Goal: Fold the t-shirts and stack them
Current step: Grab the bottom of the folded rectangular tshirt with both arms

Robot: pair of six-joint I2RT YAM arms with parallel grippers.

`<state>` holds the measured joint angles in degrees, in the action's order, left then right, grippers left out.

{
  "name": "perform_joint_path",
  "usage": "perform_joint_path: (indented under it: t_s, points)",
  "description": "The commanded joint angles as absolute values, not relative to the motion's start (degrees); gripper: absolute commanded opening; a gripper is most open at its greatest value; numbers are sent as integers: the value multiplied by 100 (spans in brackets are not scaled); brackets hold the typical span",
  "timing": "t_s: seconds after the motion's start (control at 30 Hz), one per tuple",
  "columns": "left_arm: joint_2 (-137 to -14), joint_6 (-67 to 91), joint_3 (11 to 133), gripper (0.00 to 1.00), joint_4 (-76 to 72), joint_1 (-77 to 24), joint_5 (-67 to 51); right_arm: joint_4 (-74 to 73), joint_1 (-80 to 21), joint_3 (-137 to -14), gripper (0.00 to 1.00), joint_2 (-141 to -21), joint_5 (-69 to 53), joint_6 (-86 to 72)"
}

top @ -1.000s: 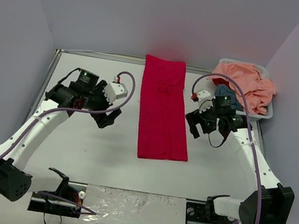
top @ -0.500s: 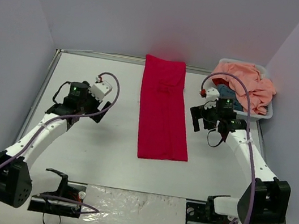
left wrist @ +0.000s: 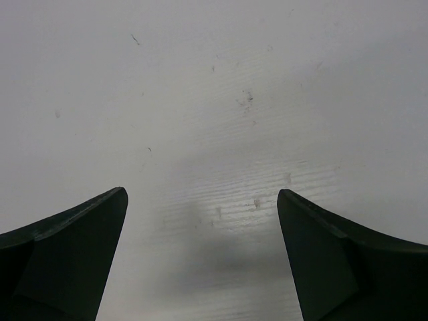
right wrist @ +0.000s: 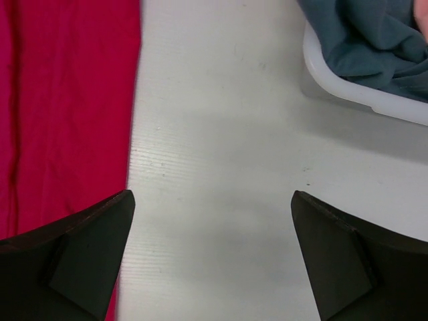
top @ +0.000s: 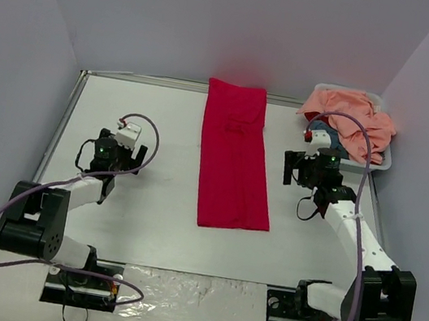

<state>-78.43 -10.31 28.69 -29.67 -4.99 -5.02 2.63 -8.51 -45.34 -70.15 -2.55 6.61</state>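
Crimson t-shirt (top: 235,160) lies in a long folded strip; left gripper (left wrist: 200,194) and right gripper (right wrist: 212,194), now drawn back either side of it, gape empty, crosswise fold outstanding.

left of red shirt (top: 236,156): wide bare table (top: 162,201), free lane
right of red shirt: narrow bare strip up to basket (right wrist: 348,90), right gripper (right wrist: 211,200) over it
far-right corner: blocked, basket heaped with peach shirt (top: 353,118)

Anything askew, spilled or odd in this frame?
Only the peach shirt, heaped above the white basket and draping over its rim. The red shirt lies flat in a long strip, slightly slanted.
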Motion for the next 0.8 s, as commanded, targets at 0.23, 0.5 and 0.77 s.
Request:
perform_joint_path:
  t_s: [0.23,0.5,0.77]
  points:
    - [-8262,-651,2593,94,-4878,-334,-369,939,-659,-4272,100,-6882,-404,413]
    - [-8768,-510,1839,94,-6734,-316,-61,2161,-659,-3245,100,-5986,-193,185]
    - [-8674,-510,1740,94,-6871,-308,-71,4075,-686,-2462,100,-6029,-246,474]
